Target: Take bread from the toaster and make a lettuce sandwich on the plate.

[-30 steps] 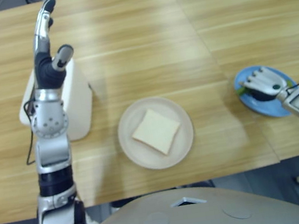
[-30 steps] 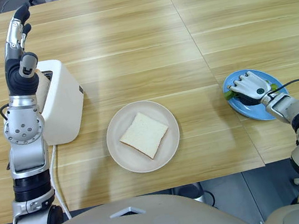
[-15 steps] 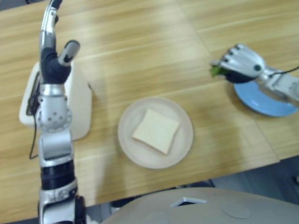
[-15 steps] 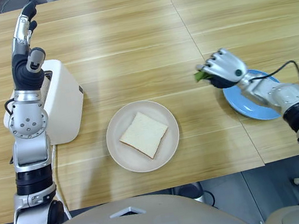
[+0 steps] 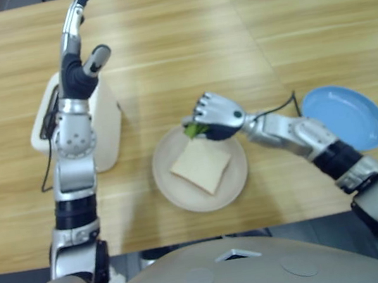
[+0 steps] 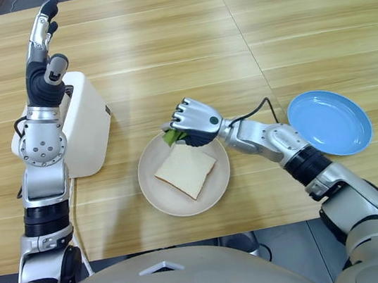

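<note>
My right hand (image 6: 194, 121), fingers (image 6: 179, 116) clenched on the lettuce leaf (image 6: 172, 137), hangs over the plate's (image 6: 154, 197) far edge; the bread slice (image 6: 186, 172) lies just nearer, beneath.

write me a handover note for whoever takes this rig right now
Left hand: open, raised above the toaster, holding nothing.
Right hand: shut on the lettuce, over the plate's far edge.
Done: one bread slice lies on the plate.
Left: lay the lettuce on the slice, then top it with a second slice from the toaster, if one is there.
</note>
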### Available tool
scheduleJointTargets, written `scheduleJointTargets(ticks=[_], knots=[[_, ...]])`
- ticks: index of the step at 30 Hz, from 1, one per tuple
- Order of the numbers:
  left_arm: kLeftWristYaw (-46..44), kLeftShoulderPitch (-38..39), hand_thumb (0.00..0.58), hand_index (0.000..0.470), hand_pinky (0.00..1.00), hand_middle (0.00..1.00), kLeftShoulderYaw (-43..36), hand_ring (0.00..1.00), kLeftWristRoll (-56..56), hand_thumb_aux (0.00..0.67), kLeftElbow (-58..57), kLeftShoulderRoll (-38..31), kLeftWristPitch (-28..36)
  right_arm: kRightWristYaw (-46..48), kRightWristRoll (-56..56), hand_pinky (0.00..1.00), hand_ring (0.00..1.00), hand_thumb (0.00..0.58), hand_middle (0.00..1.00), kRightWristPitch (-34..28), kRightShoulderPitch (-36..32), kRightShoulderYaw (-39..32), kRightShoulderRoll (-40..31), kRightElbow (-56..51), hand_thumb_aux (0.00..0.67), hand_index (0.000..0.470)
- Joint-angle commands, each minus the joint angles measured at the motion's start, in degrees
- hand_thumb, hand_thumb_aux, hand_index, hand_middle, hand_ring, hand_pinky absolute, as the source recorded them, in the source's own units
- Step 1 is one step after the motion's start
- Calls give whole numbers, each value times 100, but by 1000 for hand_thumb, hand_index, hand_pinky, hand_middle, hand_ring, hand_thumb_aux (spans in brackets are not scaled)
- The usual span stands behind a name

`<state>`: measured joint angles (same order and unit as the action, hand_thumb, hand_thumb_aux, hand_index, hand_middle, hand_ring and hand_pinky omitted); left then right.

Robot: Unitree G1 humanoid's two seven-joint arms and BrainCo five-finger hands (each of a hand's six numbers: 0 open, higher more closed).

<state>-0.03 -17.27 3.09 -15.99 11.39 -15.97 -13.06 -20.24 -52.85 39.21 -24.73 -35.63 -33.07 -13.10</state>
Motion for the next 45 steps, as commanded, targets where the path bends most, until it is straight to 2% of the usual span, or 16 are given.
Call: scheduleJointTargets(ticks=[1,12,20,33,34,35,36,42,43,44,45], knots=[[-7,-64,0,0,0,0,-90,0,-68,0,-130,-2,1,336,143,1000,1000,580,1000,226,72,-40,160,-79,670,460],[-15,-30,0,0,0,0,-145,0,-80,0,-100,-10,23,622,268,1000,1000,580,1000,597,270,19,310,-769,670,460],[-15,18,0,0,0,0,-147,0,-79,0,-77,-13,23,458,208,1000,1000,580,1000,740,175,50,428,-1426,670,460],[-35,-17,0,0,0,0,-211,0,-102,0,-144,9,-29,216,133,1000,1000,580,1000,678,292,76,573,-1379,670,460],[-41,-33,0,0,0,0,-224,0,-99,0,-165,14,-41,204,134,898,898,580,898,660,325,83,581,-1328,670,460],[-45,-50,0,0,0,0,-236,0,-94,0,-187,19,-53,183,129,898,898,580,898,644,356,91,590,-1264,670,460],[-46,-66,0,0,0,0,-244,0,-89,0,-209,22,-63,177,136,824,824,580,824,635,380,99,607,-1194,670,460],[-52,-144,0,0,0,0,-295,0,-83,0,-335,41,-138,201,131,827,827,580,827,562,468,124,714,-939,670,460],[-53,-151,0,0,0,0,-299,0,-84,0,-347,43,-149,200,114,592,592,580,592,548,472,118,738,-939,670,460],[-55,-161,0,0,0,0,-307,0,-85,0,-361,45,-158,199,91,592,592,580,592,527,475,106,760,-949,670,460],[-56,-171,0,0,0,0,-314,0,-83,0,-373,46,-167,220,70,0,0,462,0,491,476,86,783,-973,368,253]])
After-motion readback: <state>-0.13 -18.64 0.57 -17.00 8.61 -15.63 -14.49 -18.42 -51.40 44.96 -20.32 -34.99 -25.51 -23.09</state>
